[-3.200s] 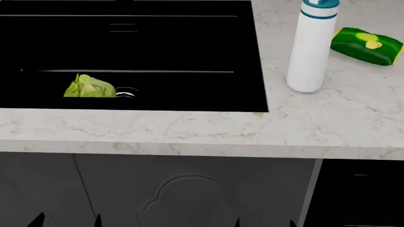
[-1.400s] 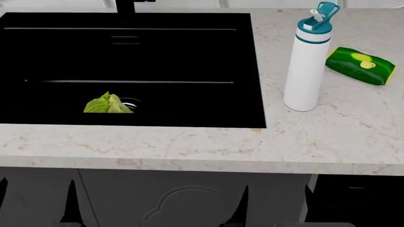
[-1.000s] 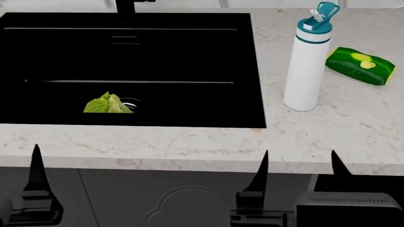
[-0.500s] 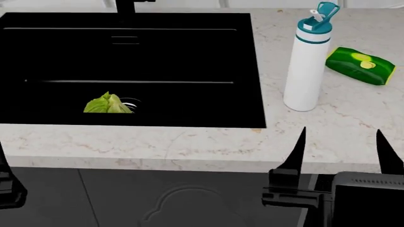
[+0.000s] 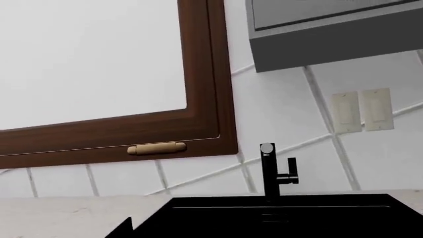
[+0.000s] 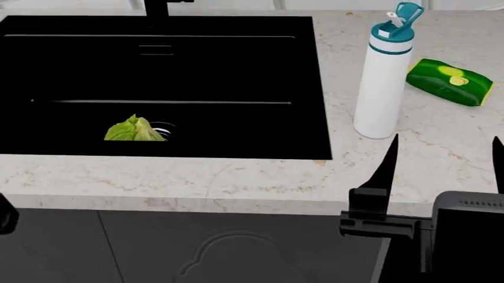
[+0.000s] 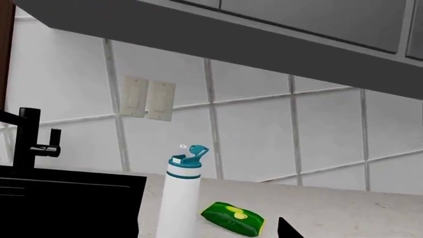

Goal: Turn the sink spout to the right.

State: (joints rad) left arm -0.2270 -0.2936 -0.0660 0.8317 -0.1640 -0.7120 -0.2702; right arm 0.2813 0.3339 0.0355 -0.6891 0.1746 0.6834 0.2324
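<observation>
The approach is judged to be barely begun: nothing has been touched. In the head view the sink (image 6: pixel 157 82) fills the 10 to 12 o'clock region, rimmed by the marble tabletop (image 6: pixel 236 177). Only the base of the sink spout (image 6: pixel 156 7) is seen there, at 11 o'clock behind the basin's far rim. In the left wrist view the sink spout (image 5: pixel 268 171) is shown whole, an upright black column with its lever on a short side stem, standing against the tiled wall below a brown window frame (image 5: pixel 205 99).

The right gripper (image 6: pixel 442 162) is raised at 4 o'clock over the tabletop's near edge. Its fingers (image 6: pixel 386 165) are spread wide apart and nothing is held between them. It is well apart from the spout and near a white bottle (image 6: pixel 383 82), beside which a green packet (image 6: pixel 449 81) lies at 2 o'clock. Of the left gripper only a dark sliver is seen at 8 o'clock; its finger state cannot be told.

A leafy green scrap (image 6: pixel 134 130) lies by the drain.

Next, a long reach across the basin toward 11 o'clock would be called for, with the bottle avoided, before the spout can be pushed rightward.
</observation>
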